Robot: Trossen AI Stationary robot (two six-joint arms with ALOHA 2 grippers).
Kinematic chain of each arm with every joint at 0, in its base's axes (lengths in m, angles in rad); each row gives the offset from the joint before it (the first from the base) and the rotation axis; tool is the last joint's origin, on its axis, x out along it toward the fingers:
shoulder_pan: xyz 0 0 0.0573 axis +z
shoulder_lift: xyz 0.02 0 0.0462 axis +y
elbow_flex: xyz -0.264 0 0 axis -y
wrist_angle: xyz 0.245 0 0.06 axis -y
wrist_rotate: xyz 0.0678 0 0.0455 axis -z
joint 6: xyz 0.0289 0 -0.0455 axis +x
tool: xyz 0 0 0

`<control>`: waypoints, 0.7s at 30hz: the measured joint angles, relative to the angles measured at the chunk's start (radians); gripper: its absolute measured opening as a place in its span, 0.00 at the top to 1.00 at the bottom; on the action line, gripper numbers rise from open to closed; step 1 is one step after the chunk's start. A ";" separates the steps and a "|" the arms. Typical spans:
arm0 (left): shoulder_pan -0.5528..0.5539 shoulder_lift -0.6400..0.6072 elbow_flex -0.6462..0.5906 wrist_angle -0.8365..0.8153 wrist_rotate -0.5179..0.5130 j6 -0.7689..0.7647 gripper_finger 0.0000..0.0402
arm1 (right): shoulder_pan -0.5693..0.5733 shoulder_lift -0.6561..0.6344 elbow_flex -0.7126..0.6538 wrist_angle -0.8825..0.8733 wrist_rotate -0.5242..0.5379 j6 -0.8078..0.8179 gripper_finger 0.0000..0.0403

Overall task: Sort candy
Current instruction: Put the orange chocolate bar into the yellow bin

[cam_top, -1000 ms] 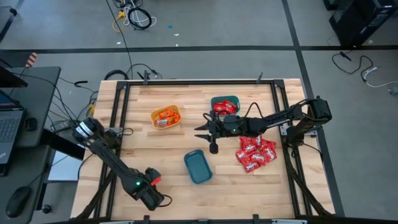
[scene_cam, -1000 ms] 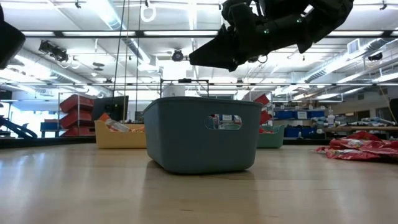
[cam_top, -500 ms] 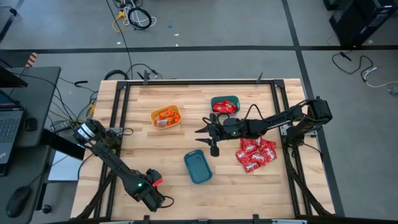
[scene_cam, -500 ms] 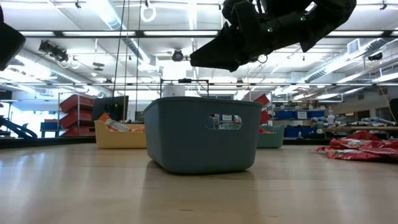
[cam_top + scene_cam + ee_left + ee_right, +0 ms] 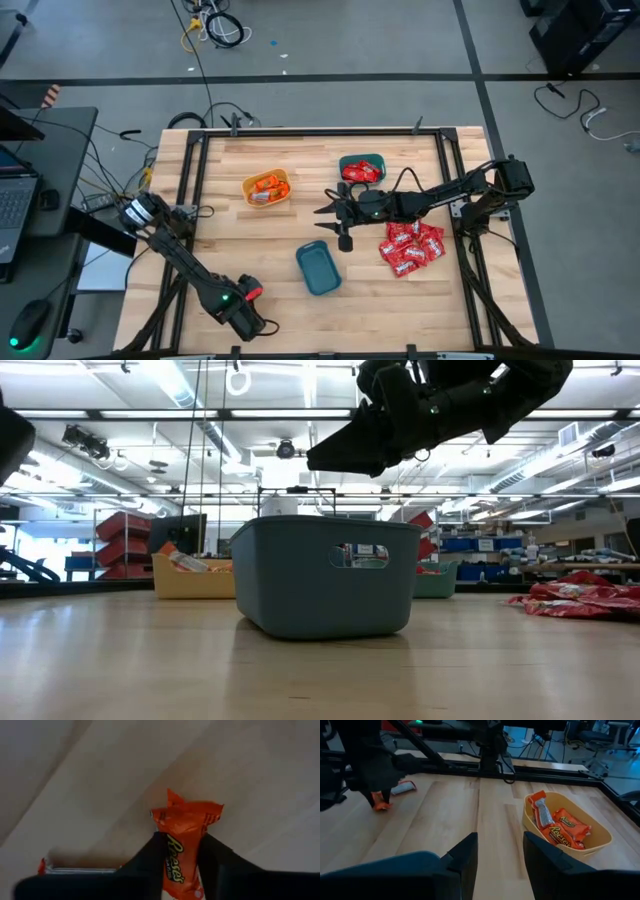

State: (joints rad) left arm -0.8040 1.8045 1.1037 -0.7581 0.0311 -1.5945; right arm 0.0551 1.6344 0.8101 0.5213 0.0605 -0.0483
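Observation:
My left gripper (image 5: 245, 318) sits near the table's near-left corner, closing on an orange-and-white candy packet (image 5: 181, 827). A second orange-and-white packet (image 5: 80, 868) lies flat on the wood beside it. My right gripper (image 5: 320, 219) hangs open and empty in the air over the middle of the table, above the blue-teal bin (image 5: 319, 268). A heap of red candy (image 5: 410, 248) lies on the table under the right arm. The yellow bin (image 5: 266, 187) holds orange packets, and the far teal bin (image 5: 362, 170) holds red ones. My left gripper is closing on the orange packet across its middle (image 5: 176, 855) between the two fingers. In the right wrist view the fingers point down from above and the packet's lower end (image 5: 381, 806) hangs at the table top. Whether that end touches the wood, I cannot tell.
Bare wood lies between the left gripper and the blue-teal bin (image 5: 325, 575), and between the yellow bin (image 5: 565, 827) and the near edge. A black frame borders the table. The left arm runs along the left edge.
My left gripper has edged a little toward the table's near edge, now closing on the packet. My right gripper has drifted slightly toward the near edge and stays open.

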 joint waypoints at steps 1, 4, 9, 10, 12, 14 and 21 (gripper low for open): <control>0.004 -0.003 0.003 -0.008 -0.001 0.015 0.83 | 0.000 0.000 0.000 -0.001 0.001 -0.001 0.65; 0.032 -0.002 0.017 -0.066 -0.029 0.078 0.94 | -0.002 0.000 0.000 -0.005 0.002 -0.006 0.65; 0.139 -0.031 0.056 -0.197 -0.210 0.253 0.97 | -0.005 0.000 0.000 -0.015 0.047 -0.009 0.65; 0.165 -0.045 0.058 -0.217 -0.252 0.295 0.97 | -0.005 0.000 0.000 -0.021 0.048 -0.012 0.65; 0.225 -0.070 0.056 -0.247 -0.327 0.396 0.97 | -0.005 0.000 0.000 -0.027 0.051 -0.016 0.65; 0.288 -0.101 0.053 -0.261 -0.389 0.500 0.97 | -0.005 0.000 0.000 -0.032 0.051 -0.023 0.65; 0.542 -0.241 -0.013 -0.250 -0.600 0.811 0.97 | -0.005 0.000 0.000 -0.037 0.055 -0.042 0.65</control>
State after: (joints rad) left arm -0.2621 1.5636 1.0905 -1.0085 -0.5693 -0.7833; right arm 0.0502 1.6344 0.8101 0.4839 0.1160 -0.0903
